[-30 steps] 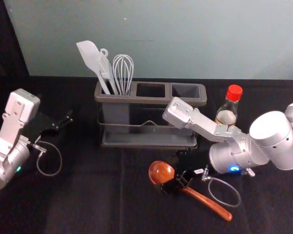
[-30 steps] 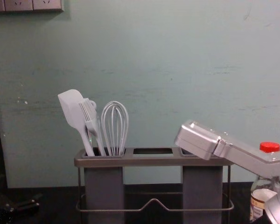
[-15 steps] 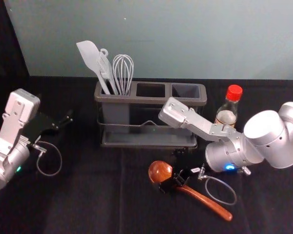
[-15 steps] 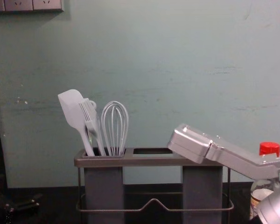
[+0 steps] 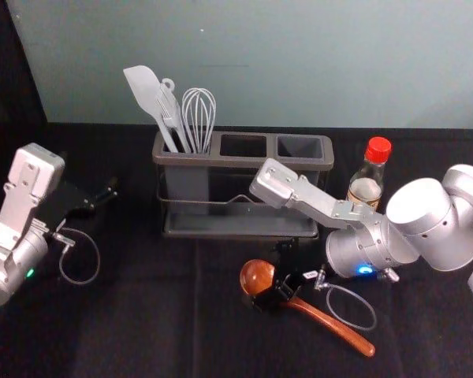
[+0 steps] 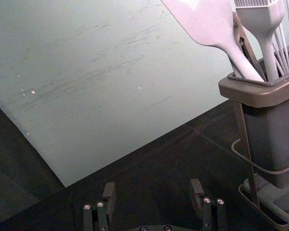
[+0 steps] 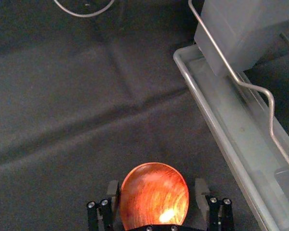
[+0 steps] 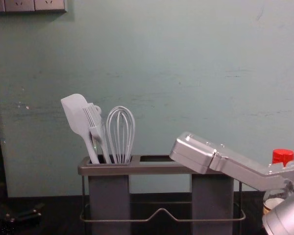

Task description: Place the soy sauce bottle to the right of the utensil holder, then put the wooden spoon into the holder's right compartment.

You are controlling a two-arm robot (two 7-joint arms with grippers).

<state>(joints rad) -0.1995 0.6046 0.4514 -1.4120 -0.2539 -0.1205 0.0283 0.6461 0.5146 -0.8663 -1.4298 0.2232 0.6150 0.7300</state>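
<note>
Looking across from my station, I saw the pale green wall first, with a row of sockets high at the chest view's left. Below it spread the tabletop under its black cloth.

My right arm reached in past the bottle, and its claw, the right claw, was down at the spoon. My left arm waited parked at the left, the left claw well apart from the holder; its fingers stood wide, released.

The utensil holder stood in the middle, three compartments in a row. The left one held a spatula, a brush and a whisk.

The wooden spoon lay on the cloth in front of the holder, bowl toward the left, handle slanting near and right. In the right wrist view the right claw was released, its fingers spread with the bowl between them.

The soy sauce bottle stood upright just right of the holder, red cap on top. I couldn't read its cream label, nor the marks on the small white tag by my right claw.
</note>
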